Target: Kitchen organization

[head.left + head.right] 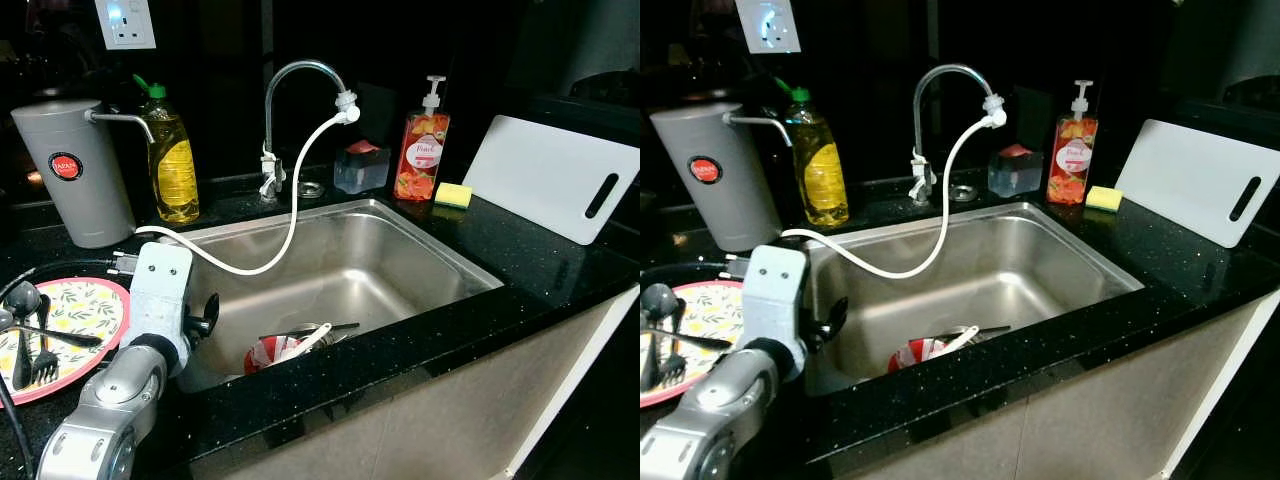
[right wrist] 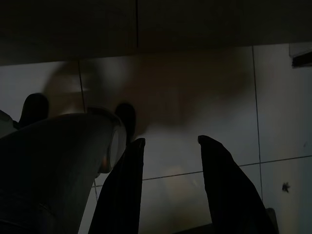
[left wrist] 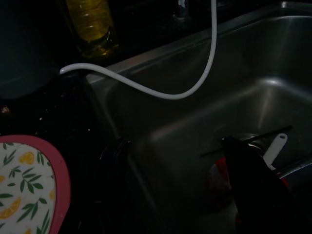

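**Reaching toward the sink: left arm at the basin's edge**

Reaching over the black desk (image 1: 560, 270), the left end effector (image 1: 205, 318) sits at the left rim of the steel sink (image 1: 440, 255), its black fingers pointing into the basin. In the left wrist view one finger (image 3: 253, 180) lies dark against the basin floor, apart from the other at the sink wall; the fingers appear spread and hold nothing.

Dirty items lie in the sink's near corner: a red-and-white bowl (image 1: 270, 352) with a white-handled utensil (image 1: 312, 340) and what look like dark chopsticks (image 1: 310, 329) across it. Judged from this, they were left there for washing or sorting, and the arm is placed to collect them.

On the desk left of the sink, a lemon-patterned plate (image 1: 85, 310) carries a fork (image 1: 42, 360) and spoon (image 1: 22, 300), apparently gathered as one batch. A white hose (image 1: 290, 225) droops from the tap (image 1: 300, 75) into the basin and could snag a reach. Dish soap bottle (image 1: 172, 160), grey dispenser (image 1: 75, 170), soap pump (image 1: 422, 155), sponge (image 1: 453, 194) and cutting board (image 1: 555, 175) stand along the back.

The right end effector (image 2: 170, 146) hangs idle over floor tiles, fingers parted, empty.
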{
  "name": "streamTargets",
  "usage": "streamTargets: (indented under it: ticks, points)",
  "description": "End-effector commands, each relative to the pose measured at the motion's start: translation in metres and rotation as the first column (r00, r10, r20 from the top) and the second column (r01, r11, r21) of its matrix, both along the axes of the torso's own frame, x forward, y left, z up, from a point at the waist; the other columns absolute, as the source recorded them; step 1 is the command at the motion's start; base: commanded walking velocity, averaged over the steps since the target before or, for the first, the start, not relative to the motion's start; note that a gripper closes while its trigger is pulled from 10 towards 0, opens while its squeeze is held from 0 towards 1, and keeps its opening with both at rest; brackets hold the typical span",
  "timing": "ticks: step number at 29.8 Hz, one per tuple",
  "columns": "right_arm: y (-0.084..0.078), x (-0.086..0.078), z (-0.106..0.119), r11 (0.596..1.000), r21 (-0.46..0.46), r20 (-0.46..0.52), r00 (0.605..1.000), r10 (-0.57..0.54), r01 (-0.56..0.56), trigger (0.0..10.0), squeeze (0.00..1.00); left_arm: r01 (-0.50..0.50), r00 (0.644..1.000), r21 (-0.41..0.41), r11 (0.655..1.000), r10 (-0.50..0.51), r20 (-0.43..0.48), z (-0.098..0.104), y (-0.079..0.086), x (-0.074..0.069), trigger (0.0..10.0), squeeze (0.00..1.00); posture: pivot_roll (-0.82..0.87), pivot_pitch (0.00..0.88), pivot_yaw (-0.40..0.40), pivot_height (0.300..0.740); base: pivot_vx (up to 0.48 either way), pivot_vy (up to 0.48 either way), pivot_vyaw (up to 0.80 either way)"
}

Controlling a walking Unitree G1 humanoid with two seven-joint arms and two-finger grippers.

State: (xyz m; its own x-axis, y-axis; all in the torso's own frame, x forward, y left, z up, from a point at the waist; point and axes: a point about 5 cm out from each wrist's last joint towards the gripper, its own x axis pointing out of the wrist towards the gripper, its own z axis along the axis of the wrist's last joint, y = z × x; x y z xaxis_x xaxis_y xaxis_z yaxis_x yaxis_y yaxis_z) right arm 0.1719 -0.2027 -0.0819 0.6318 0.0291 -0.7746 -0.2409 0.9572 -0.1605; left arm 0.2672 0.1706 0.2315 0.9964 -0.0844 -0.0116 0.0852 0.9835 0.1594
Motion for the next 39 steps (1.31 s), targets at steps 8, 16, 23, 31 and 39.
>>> streamTargets:
  ticks: [8,16,23,31,39]
  points:
    - [-0.021,0.008,0.009,0.995,0.009,0.052,0.994,-0.097,0.097,10.0,0.00,0.040,0.998,0.009,0.999,-0.041,0.037,0.008,-0.007,0.000,10.0,0.00,-0.07,0.050,0.026,0.740,0.000,0.000,0.00]
    - [-0.014,0.015,0.010,0.997,0.029,0.058,0.995,-0.075,0.074,10.0,0.00,0.031,0.994,0.047,0.998,-0.036,0.104,0.029,0.005,0.003,10.0,0.00,-0.01,0.036,0.003,0.740,0.000,0.000,0.00]
    - [-0.016,0.015,0.011,0.997,0.019,0.060,0.996,-0.070,0.069,10.0,0.00,-0.026,0.993,0.005,1.000,0.026,0.118,0.034,0.008,0.004,10.0,0.00,-0.02,0.052,-0.003,0.740,0.000,0.000,0.00]
    - [-0.005,0.017,0.009,0.997,0.038,0.071,0.995,-0.073,0.070,10.0,0.00,-0.020,0.993,0.001,1.000,0.020,0.114,0.034,0.011,0.010,10.0,0.00,-0.04,0.052,0.014,0.740,0.000,0.000,0.00]
    - [-0.007,0.017,0.010,0.999,0.035,0.066,0.997,-0.037,0.035,10.0,0.00,-0.051,0.993,0.010,0.999,0.049,0.110,0.037,0.022,0.013,10.0,0.00,-0.02,0.064,-0.010,0.740,0.000,0.000,0.00]
